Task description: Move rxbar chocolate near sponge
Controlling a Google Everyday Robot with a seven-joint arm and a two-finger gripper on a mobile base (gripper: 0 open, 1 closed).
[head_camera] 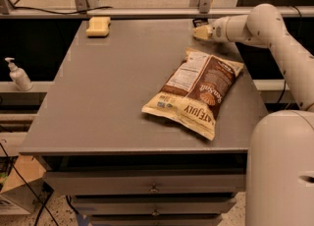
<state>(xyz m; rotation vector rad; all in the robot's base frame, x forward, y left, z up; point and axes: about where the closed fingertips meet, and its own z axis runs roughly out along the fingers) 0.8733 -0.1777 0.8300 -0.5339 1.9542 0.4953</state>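
— Where is the gripper?
— The gripper (201, 32) is low over the far right corner of the table (108, 97). Whether it is apart or together, I cannot tell.
— And the chocolate bar?
— The chocolate bar (198, 22), small and dark, lies at the far edge just behind the gripper. It is well apart from the sponge (98, 26) at the far left corner.
— Any containers?
— A chip bag (196, 90) lies flat on the right half of the table. The drawers (152, 183) under the table are closed.

Tool (201, 32) back right, sponge (98, 26) back left
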